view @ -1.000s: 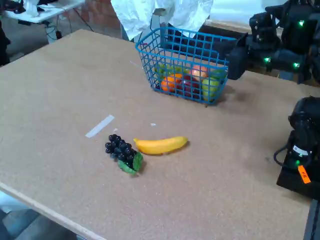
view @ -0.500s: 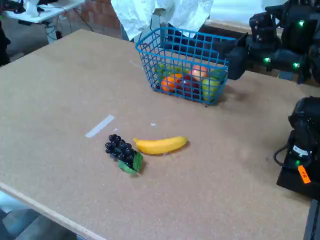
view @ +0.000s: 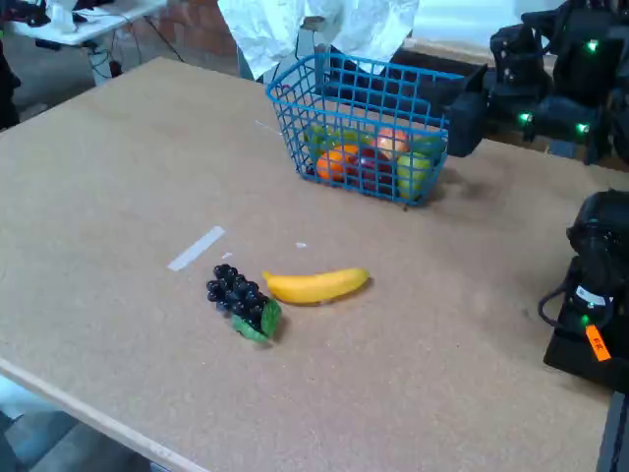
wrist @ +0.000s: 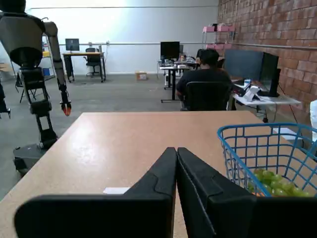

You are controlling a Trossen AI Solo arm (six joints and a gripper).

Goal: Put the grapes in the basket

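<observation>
1. Lying on the table (view: 118,177) in the fixed view, the grapes (view: 236,295) sit toward the near edge, with the green leaf (view: 263,323) at their near end.
2. The banana (view: 316,285) lies just to the right of the bunch, its left tip close to or perhaps touching the grapes; the view is too coarse to tell which.
3. A strip of pale tape (view: 196,248) lies near the grapes, up and to the left.
4. The basket (view: 366,93) stands well apart from the grapes, toward the far edge, and holds several pieces of fruit (view: 371,159) in green, orange and red.
5. The gripper (wrist: 177,166) shows in the wrist view with its two dark fingers (wrist: 161,178) pressed together, holding nothing, with the basket at its right.
6. Beyond the table, a person (wrist: 204,74) sits at a desk and a humanoid robot (wrist: 32,59) stands at the left.
</observation>
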